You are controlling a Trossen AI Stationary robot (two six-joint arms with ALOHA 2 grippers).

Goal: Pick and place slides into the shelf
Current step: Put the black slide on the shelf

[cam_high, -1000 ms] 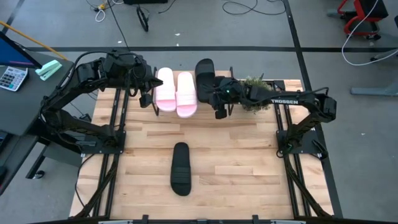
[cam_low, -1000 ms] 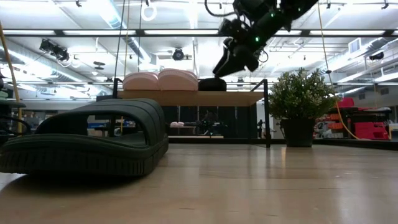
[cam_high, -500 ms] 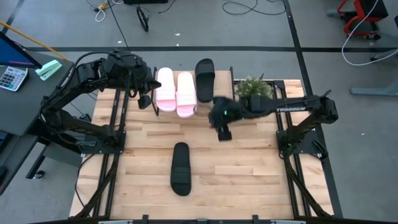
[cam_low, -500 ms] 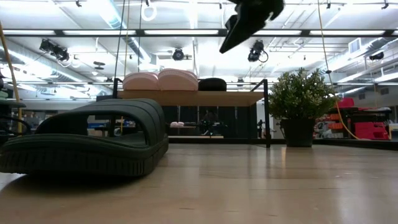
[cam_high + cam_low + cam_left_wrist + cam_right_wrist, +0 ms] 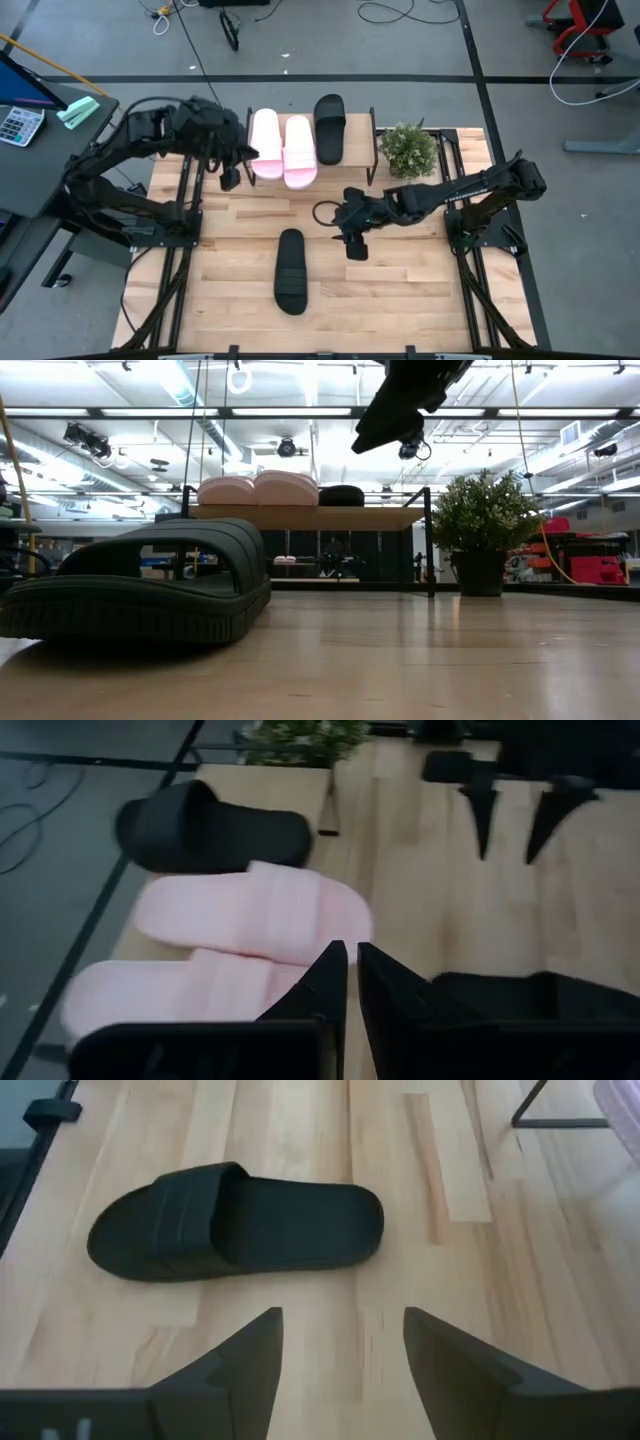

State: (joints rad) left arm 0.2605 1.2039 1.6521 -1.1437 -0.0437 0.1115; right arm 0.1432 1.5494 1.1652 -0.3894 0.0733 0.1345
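High view: table (image 5: pixel 400 290), then shelf (image 5: pixel 362 125) at the far edge already carrying three slides: pink pair (image 5: pixel 282 148) plus one black slide (image 5: pixel 329 127). Last black slide (image 5: pixel 290 270) lies on the tabletop, unpicked. Right gripper (image 5: pixel 354 243) hovers near it, fingers spread wide, empty. Left gripper (image 5: pixel 230 176) waits beside the shelf, nearly closed, empty. Roughly three-quarters done.

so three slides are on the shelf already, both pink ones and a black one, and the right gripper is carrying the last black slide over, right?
Not quite. The right gripper is empty, its fingers open above the table; the right wrist view shows the last black slide lying flat on the wood ahead of them. The rest holds: in the high view both pink slides and a black one sit on the shelf.
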